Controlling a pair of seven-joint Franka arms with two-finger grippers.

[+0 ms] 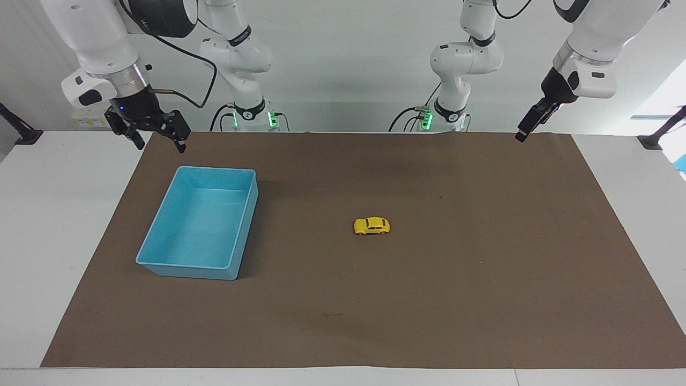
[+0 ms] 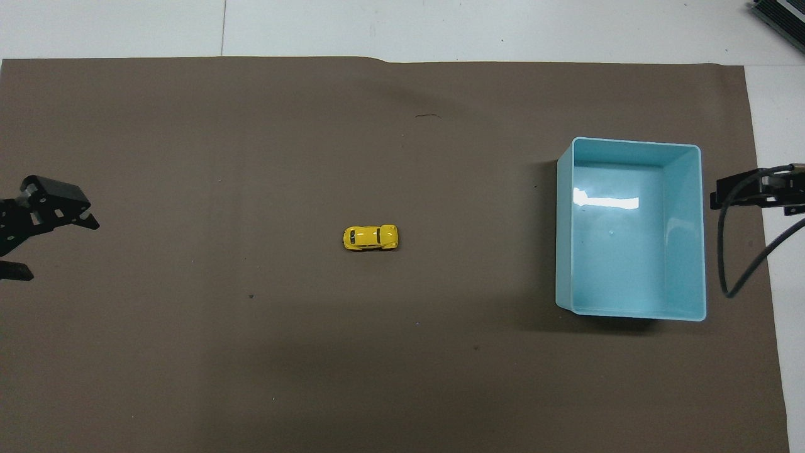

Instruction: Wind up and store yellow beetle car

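Note:
The yellow beetle car stands on its wheels near the middle of the brown mat, apart from both grippers. My left gripper hangs in the air over the mat's edge at the left arm's end. It is open and holds nothing. My right gripper hovers over the mat's edge beside the light blue bin, open and holding nothing. The bin has nothing in it.
A brown mat covers most of the white table. The bin stands at the right arm's end. A black cable loops from the right arm beside the bin.

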